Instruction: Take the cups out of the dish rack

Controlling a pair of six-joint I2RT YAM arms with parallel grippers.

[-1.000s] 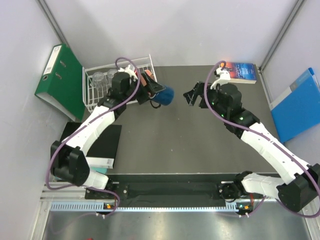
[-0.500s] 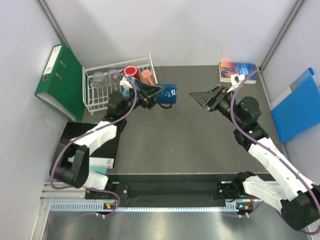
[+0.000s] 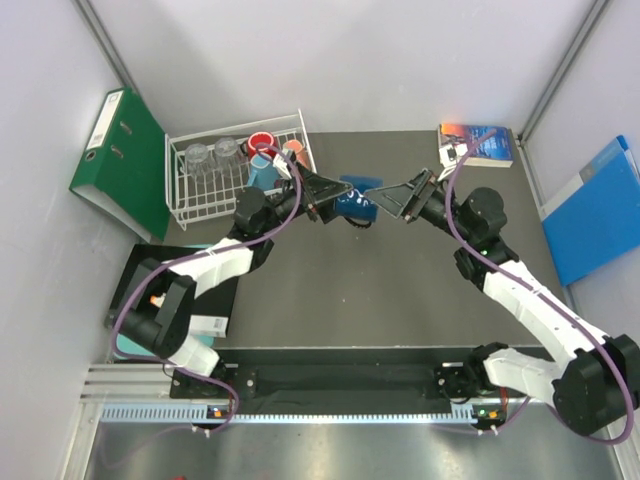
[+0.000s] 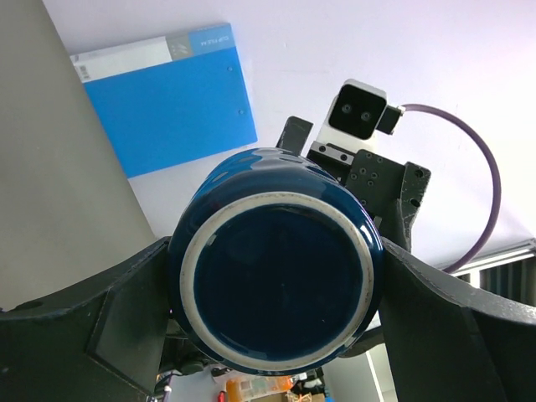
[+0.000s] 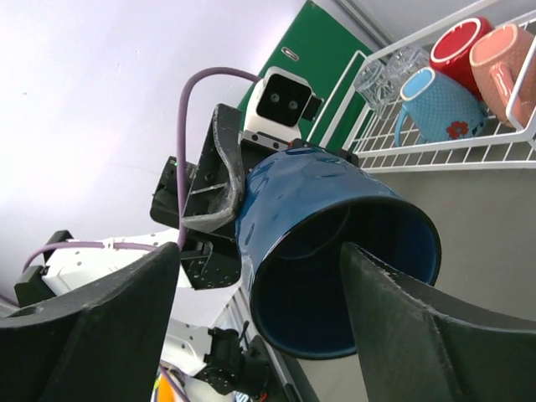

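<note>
My left gripper is shut on the dark blue mug and holds it on its side above the table's middle, mouth toward the right arm. The left wrist view shows the mug's base clamped between both fingers. My right gripper is open at the mug's mouth; in the right wrist view one finger reaches across the rim of the mug and the other stands outside it. The white dish rack holds two glass tumblers, a red mug, an orange mug and a light blue mug.
A green binder leans left of the rack. A black pad lies at the near left. A book lies at the far right and a blue folder leans on the right wall.
My left gripper has carried the dark blue mug rightward from the rack to the table's middle. My right gripper has moved left to the mug's mouth.
</note>
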